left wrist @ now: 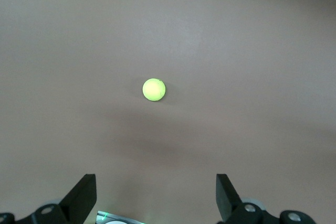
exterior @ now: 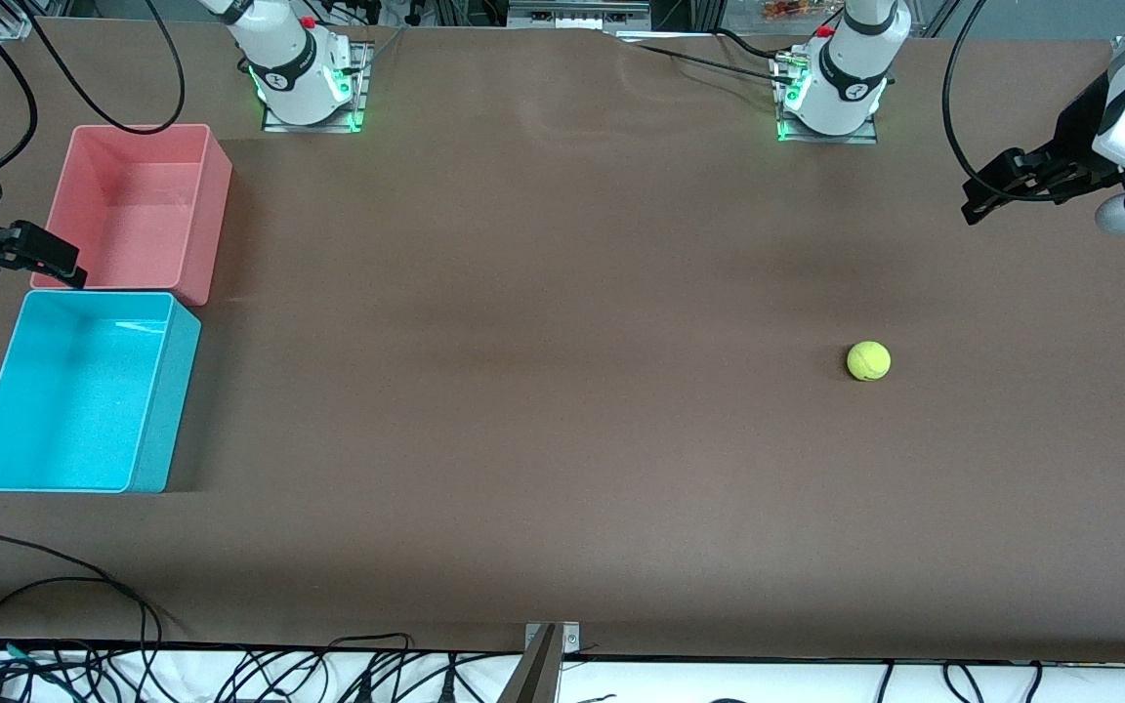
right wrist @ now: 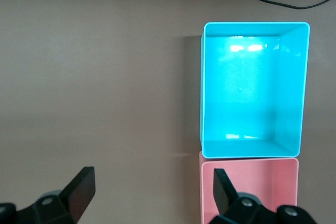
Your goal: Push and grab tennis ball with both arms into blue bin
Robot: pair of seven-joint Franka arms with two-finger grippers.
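Observation:
The tennis ball [exterior: 868, 360], small and yellow-green, lies alone on the brown table toward the left arm's end; it also shows in the left wrist view [left wrist: 154, 89]. My left gripper [exterior: 987, 190] hangs open in the air at that end of the table, well apart from the ball, and its jaws [left wrist: 155, 179] are empty. The blue bin [exterior: 167, 410] stands at the right arm's end, with nothing inside. My right gripper [exterior: 60, 262] hovers open over the spot where the blue bin [right wrist: 252, 150] meets the pink one, its jaws [right wrist: 152, 172] holding nothing.
A pink bin [exterior: 216, 205] of the same size touches the blue bin, farther from the front camera; it shows in the right wrist view too [right wrist: 252, 192]. Both arm bases [exterior: 304, 88] [exterior: 831, 93] stand along the table's back edge. Black cables [exterior: 84, 586] run by the front edge.

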